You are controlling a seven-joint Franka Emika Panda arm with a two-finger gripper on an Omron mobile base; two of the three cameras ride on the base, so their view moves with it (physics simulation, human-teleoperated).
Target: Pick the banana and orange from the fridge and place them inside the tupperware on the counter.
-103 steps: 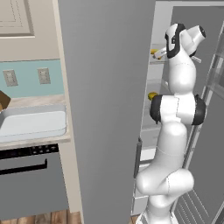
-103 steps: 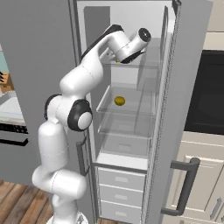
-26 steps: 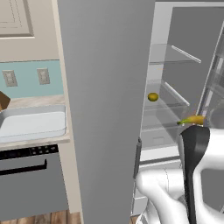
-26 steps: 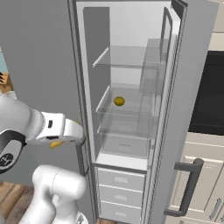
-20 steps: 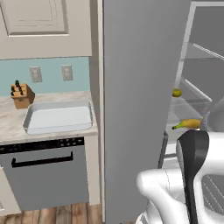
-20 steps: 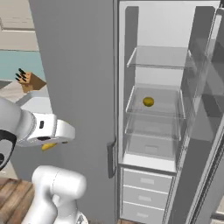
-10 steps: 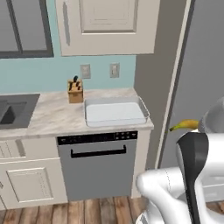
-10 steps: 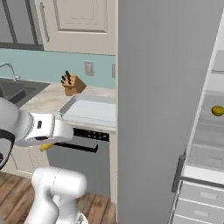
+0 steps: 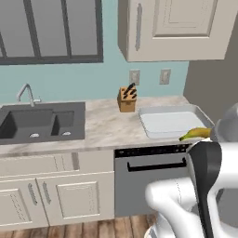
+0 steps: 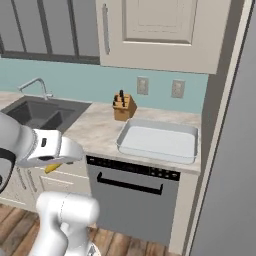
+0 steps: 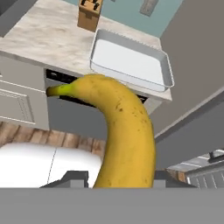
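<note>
My gripper (image 11: 117, 177) is shut on the banana (image 11: 124, 131), a curved yellow fruit with a greenish-dark tip that rises large in the hand view. The same banana (image 9: 197, 134) pokes out from behind my arm in the left base view, and a yellow sliver of the banana (image 10: 52, 167) shows under my hand in the right base view. It hangs in front of and above the counter (image 9: 102, 125) edge, apart from the tupperware (image 9: 172, 122) (image 10: 157, 140) (image 11: 131, 61), which lies empty on the counter's right end. The grey fridge (image 10: 225, 175) stands at the right. The orange is out of view.
A wooden knife block (image 9: 126, 98) stands just left of the tray by the wall. A dark sink (image 9: 42, 122) with a faucet (image 9: 25, 93) lies further left. A grey dishwasher front (image 9: 148, 172) sits under the tray, and upper cabinets (image 9: 176, 28) hang above.
The whole picture has swung left from the open fridge to the counter and sink, so the base has moved. The banana stays in my shut gripper.
</note>
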